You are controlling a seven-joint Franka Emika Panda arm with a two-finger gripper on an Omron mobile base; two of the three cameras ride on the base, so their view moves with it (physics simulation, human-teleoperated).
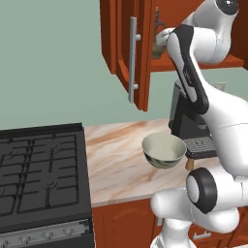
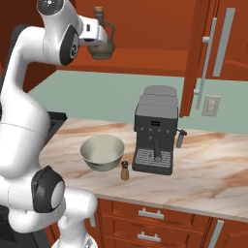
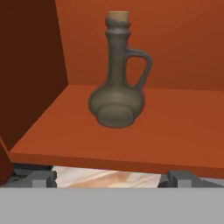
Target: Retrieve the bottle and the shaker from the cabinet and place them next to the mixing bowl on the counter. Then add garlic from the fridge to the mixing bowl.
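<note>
Facing the open cabinet (image 2: 160, 29), we see the bottle (image 3: 117, 83) upright on its shelf; our gripper (image 3: 109, 178) holds nothing, fingers spread wide (apparently short of it); the shaker (image 2: 125, 171) stands beside the mixing bowl (image 2: 102, 152).

- The white arm (image 2: 29, 121) is rising from the base near the counter's front edge and is reaching up high, toward the far side.
- Its upper link is bending forward at the elbow, with the wrist pointing away from the base.
- The gripper (image 3: 109, 177) is standing with its jaws spread wide, holding nothing between the finger tips (image 3: 41, 178).
</note>
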